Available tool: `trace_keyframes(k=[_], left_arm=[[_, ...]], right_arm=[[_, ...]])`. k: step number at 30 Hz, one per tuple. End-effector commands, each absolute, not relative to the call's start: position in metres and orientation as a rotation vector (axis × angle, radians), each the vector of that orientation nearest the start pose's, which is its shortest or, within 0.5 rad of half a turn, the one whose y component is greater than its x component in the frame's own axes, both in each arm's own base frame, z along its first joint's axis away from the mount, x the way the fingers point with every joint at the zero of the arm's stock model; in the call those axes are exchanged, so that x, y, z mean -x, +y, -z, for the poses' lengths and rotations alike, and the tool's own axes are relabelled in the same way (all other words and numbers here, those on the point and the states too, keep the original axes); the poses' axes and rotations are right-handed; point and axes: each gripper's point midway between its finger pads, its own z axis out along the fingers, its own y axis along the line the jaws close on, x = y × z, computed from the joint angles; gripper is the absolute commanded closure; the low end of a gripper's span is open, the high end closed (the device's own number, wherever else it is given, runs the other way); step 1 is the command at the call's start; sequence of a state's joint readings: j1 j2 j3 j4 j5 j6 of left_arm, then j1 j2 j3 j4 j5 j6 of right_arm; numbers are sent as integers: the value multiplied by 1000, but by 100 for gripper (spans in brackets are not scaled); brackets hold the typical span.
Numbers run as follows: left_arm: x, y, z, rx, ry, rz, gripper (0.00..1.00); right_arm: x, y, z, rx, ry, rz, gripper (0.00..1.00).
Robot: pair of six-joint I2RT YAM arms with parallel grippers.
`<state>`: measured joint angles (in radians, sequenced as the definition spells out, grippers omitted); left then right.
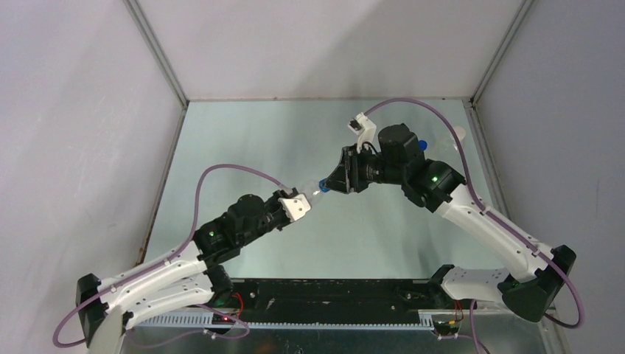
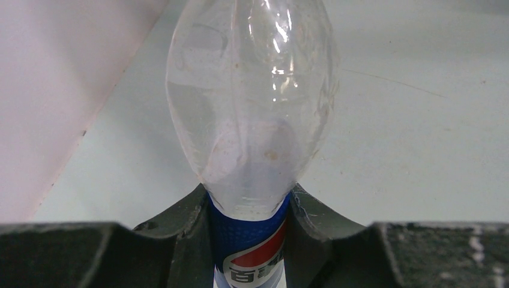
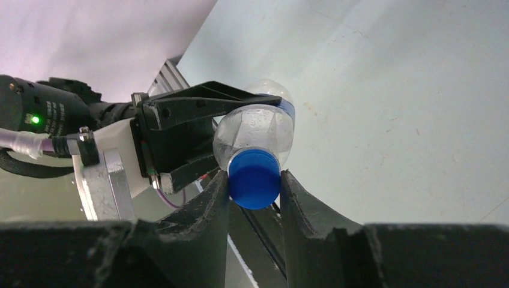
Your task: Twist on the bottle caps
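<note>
My left jaws pinch the Pepsi bottle [image 2: 252, 120] at its label, my right jaws pinch its blue cap [image 3: 254, 178]; it looks light and squashy.

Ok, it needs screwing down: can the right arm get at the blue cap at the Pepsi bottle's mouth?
Likely yes: the right gripper has its jaws shut on the blue cap; the left gripper holds the Pepsi bottle lower down.

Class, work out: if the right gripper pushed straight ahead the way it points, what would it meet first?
The right gripper is shut on the blue cap; straight ahead lies the bottle it sits on, held by the left gripper.
</note>
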<state>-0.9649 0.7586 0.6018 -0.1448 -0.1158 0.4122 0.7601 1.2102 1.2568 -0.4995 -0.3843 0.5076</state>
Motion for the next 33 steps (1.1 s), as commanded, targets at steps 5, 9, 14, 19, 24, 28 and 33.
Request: trace_keyframes(k=[5,9,14,19,24,28,33], left_arm=[[-198,-238,-231,-1108,1452,351,72],[-185,-247,-221,-1198,1473,436,73],[-170,-258,-222,-1281,1455,540,73],[-158,-268,-228,-1328,1422,623,73],[-154,-273,-233,-1341,1402,665,74],[-154,-275,-234,-1344,1395,668,74],[-154,-275,-234,-1346,1391,669,74]], right_arm=[[-194,292,-346,887,1769,-1002,51],[-170,276,-344,1232,1538,-878,42],[-141,264,-335,1566,1247,-798,40],[-133,261,-328,1666,1139,-770,41],[-134,265,-324,1691,1122,-778,44],[-141,269,-322,1689,1125,-760,45],[-142,273,-324,1685,1112,-771,46]])
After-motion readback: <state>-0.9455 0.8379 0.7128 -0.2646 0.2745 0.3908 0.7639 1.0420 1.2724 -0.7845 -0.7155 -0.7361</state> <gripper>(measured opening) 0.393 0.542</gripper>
